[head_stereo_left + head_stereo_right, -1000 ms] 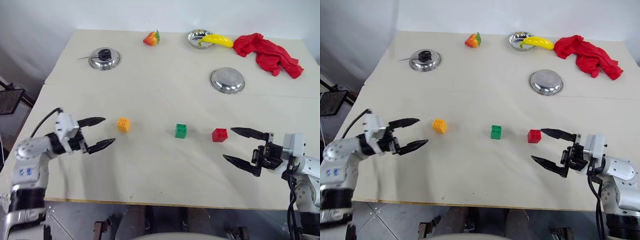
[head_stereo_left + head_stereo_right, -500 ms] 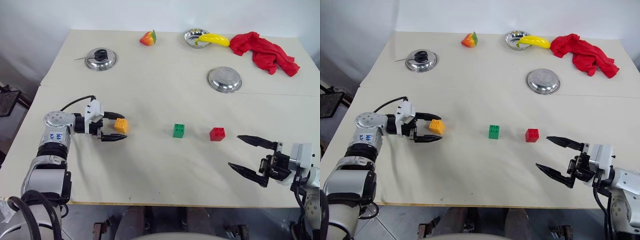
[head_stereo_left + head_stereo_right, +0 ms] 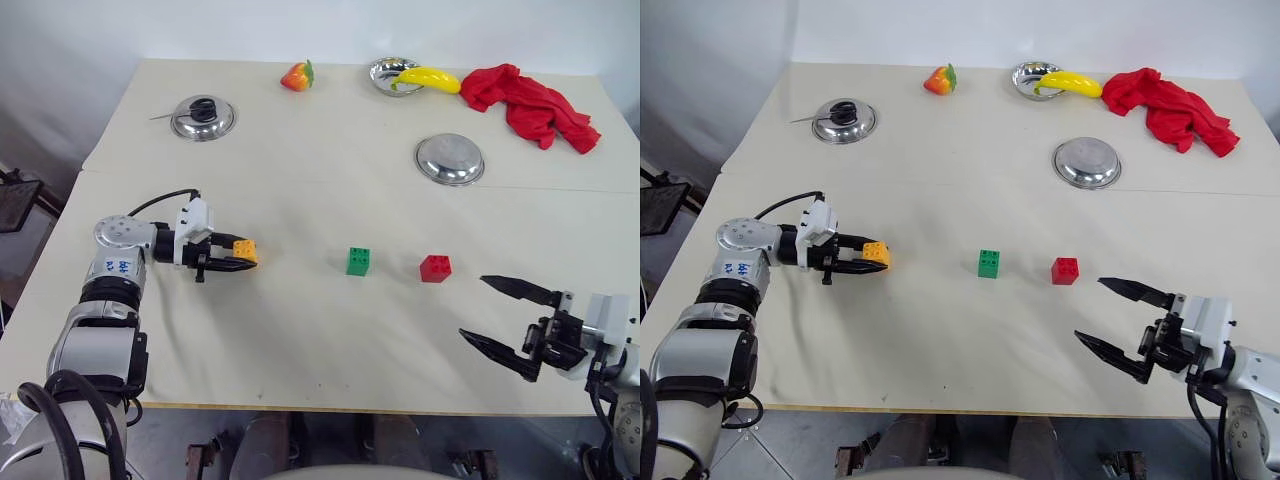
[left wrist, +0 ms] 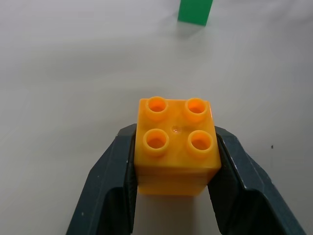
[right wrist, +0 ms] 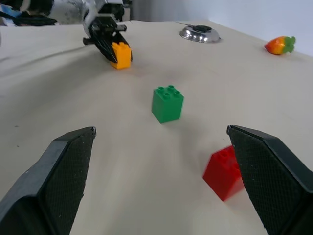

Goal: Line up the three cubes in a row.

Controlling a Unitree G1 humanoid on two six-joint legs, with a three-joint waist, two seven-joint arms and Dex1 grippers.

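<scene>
Resting in the far steel bowl (image 3: 390,75), a yellow banana (image 3: 430,78) is seen; the orange-yellow studded cube (image 3: 245,252) is clamped by the left gripper (image 3: 238,259) at nine o'clock of the green cube (image 3: 359,261) and red cube (image 3: 435,268), while the right gripper (image 3: 500,317) is held wide, empty.

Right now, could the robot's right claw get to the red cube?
Probably yes. The right claw stands open, and only bare table lies between it and the red cube.

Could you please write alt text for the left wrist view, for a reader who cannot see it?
The left gripper is shut on the orange-yellow cube, one black finger pressed against each side, its four studs facing up. Beyond it, on the pale table, stands the green cube.
</scene>
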